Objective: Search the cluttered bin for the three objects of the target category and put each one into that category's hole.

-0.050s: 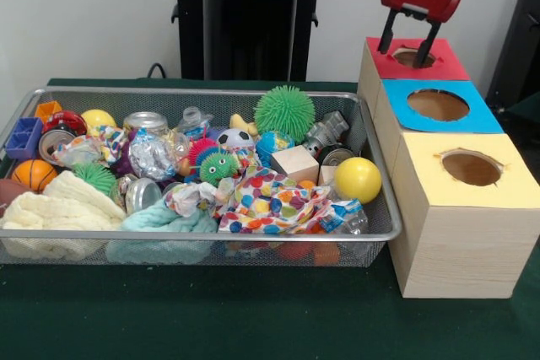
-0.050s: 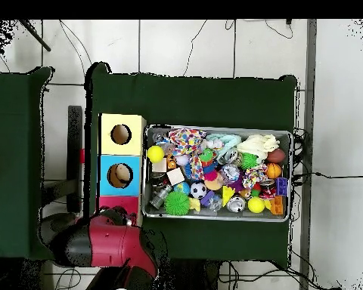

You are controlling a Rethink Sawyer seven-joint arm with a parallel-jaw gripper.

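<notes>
A wire mesh bin [image 1: 202,237] [image 2: 218,128] is packed with mixed objects: a green spiky ball [image 1: 284,112], a yellow ball [image 1: 358,179] [image 2: 155,153], a wooden cube [image 1: 294,163], a small soccer ball [image 1: 234,138], crushed cans [image 1: 145,121] and a dotted cloth [image 1: 270,200]. Beside it stand three wooden boxes with holes, topped red [image 1: 447,67], blue [image 1: 483,115] and yellow [image 1: 422,179]. My gripper [image 1: 403,55] hangs open and empty just above the red box's hole [image 1: 413,57]. In the overhead view the red arm [image 2: 109,245] hides it.
A cream cloth [image 1: 51,212] and a teal cloth [image 1: 164,225] fill the bin's front left corner, beside an orange ball [image 1: 34,174] and blue plastic blocks [image 1: 24,137]. A green cloth [image 1: 253,309] covers the table. Cables run across the floor [image 2: 215,45].
</notes>
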